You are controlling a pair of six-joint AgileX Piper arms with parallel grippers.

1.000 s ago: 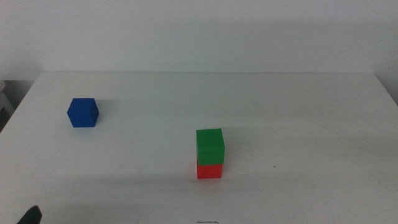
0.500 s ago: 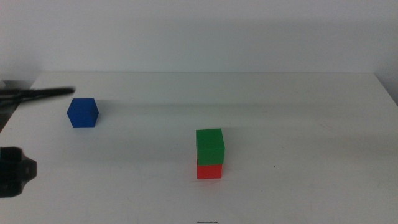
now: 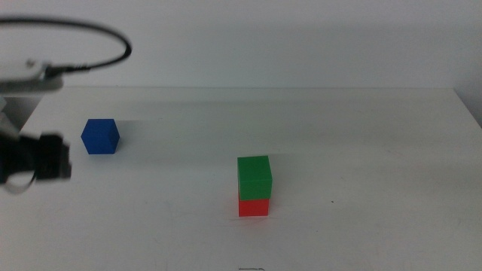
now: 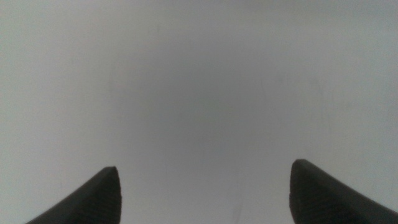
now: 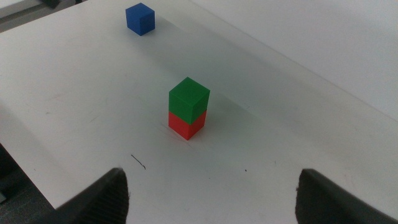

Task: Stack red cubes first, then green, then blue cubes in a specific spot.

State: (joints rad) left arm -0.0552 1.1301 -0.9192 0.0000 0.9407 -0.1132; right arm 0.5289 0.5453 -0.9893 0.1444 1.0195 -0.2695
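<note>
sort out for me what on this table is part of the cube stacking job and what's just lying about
Part of the job:
- red cube, bottom of the stack
- green cube, sitting on the red cube
- blue cube, alone on the table, not yet stacked
- left gripper, open, at the left edge near the blue cube
- right gripper, open, holding nothing

Just lying about:
- a small dark mark on the tabletop

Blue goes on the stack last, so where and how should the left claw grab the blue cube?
From above, closing on two opposite vertical faces of the blue cube. It sits flat and alone on the table, sides clear. The left claw is open and nearest, probably.
</note>
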